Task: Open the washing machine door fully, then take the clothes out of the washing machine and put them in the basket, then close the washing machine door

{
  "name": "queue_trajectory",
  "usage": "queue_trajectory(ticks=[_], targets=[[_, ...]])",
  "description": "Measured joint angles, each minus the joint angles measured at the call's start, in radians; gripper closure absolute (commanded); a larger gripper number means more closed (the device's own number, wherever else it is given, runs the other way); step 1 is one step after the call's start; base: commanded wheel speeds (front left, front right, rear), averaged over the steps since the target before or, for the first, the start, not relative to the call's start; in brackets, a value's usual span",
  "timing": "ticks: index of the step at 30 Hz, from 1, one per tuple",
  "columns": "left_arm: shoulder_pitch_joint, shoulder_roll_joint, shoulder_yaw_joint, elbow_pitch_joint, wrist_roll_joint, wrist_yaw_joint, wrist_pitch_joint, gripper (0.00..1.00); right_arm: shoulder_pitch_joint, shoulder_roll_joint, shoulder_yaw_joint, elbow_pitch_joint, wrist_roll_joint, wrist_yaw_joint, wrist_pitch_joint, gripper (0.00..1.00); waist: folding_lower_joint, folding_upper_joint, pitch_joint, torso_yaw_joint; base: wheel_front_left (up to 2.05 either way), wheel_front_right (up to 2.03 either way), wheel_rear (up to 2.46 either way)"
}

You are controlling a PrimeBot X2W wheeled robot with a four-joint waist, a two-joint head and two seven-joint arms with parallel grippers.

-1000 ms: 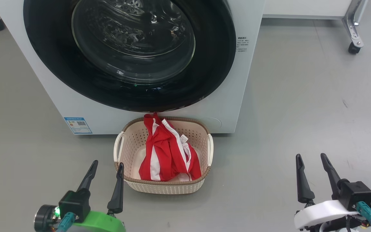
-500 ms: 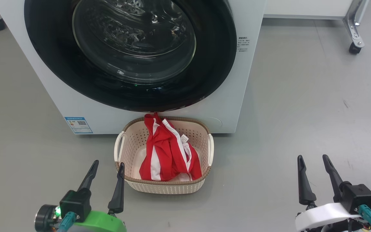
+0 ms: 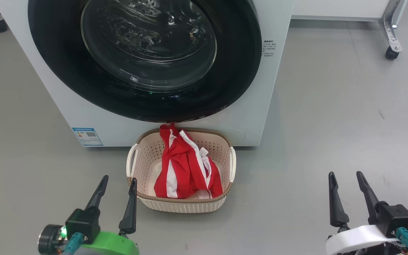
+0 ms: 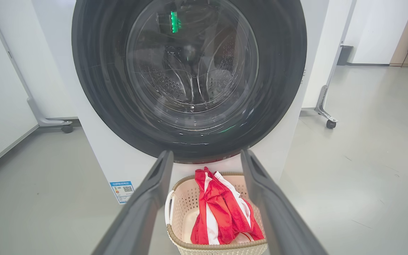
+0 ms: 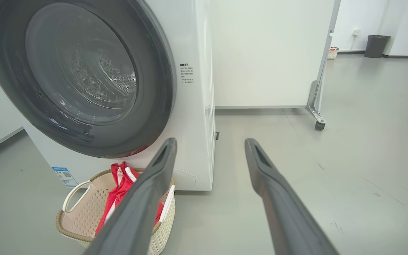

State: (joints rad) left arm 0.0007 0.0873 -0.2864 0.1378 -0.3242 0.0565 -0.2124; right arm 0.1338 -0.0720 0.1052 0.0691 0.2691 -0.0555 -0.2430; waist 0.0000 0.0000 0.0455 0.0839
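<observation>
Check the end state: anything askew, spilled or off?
The washing machine door looks shut and the clothes lie in the basket. One oddity: a red corner rises past the basket's back rim to the door's lower edge; whether it is pinched, I cannot tell.

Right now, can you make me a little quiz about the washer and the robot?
1. True or false: the door is shut.
2. Where are the clothes? A: in the drum. B: in the basket. C: on the floor.
3. Which is nearer the basket, the left gripper or the right gripper?

Key: 1 true. 2 B. 3 left gripper.
</observation>
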Motion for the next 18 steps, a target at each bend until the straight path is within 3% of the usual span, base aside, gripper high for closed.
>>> queue_trajectory(ticks=[2, 3, 11, 18], targets=[[0.000, 0.000, -0.001, 0.000, 0.000, 0.000, 0.000, 0.00, 0.000, 0.000, 0.000, -0.004, 0.000, 0.000, 0.000, 0.00, 0.0000, 0.0000, 0.000, 0.002, 0.00, 0.00, 0.00], [0.001, -0.002, -0.003, 0.010, 0.000, 0.000, 0.000, 1.00, 0.000, 0.002, 0.001, 0.006, 0.000, 0.000, 0.000, 1.00, 0.0000, 0.0001, 0.000, 0.002, 0.00, 0.00, 0.00], [0.037, -0.012, -0.014, 0.081, -0.002, 0.000, 0.000, 1.00, 0.018, 0.022, 0.007, 0.077, 0.002, 0.001, 0.000, 1.00, 0.0000, 0.0000, 0.000, 0.002, 0.00, 0.00, 0.00], [0.042, -0.013, -0.008, 0.077, -0.070, -0.010, 0.001, 1.00, 0.020, 0.024, 0.009, 0.076, 0.068, 0.010, 0.001, 1.00, 0.0000, 0.0000, -0.002, -0.003, 0.00, 0.00, 0.00]])
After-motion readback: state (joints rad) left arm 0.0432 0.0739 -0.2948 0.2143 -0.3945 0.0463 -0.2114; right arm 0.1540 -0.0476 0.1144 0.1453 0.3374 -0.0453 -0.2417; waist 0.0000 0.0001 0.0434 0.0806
